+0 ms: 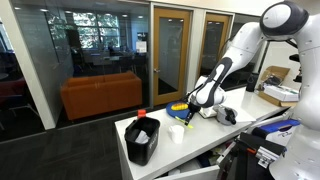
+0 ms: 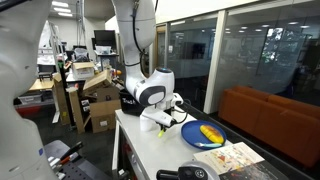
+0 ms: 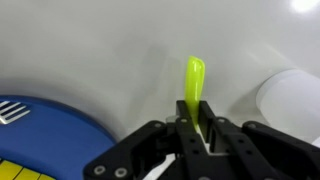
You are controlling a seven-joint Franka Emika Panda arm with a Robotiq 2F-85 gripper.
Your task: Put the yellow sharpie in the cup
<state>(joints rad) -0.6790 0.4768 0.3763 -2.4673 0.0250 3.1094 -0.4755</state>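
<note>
My gripper (image 3: 196,124) is shut on the yellow sharpie (image 3: 195,80), which sticks out from between the fingers over the white table. The small white cup (image 3: 292,92) shows at the right edge of the wrist view, apart from the marker's tip. In an exterior view the gripper (image 1: 190,113) holds the sharpie (image 1: 187,116) just above the table, with the cup (image 1: 177,132) a little in front of it. In an exterior view the gripper (image 2: 166,118) hangs low over the table and the sharpie (image 2: 161,127) pokes out below it.
A blue plate (image 3: 45,135) with a yellow object lies to the left in the wrist view and also shows in both exterior views (image 1: 177,107) (image 2: 203,134). A large black bin (image 1: 141,139) stands at the table's near corner. A dark object (image 1: 229,115) lies further along the table.
</note>
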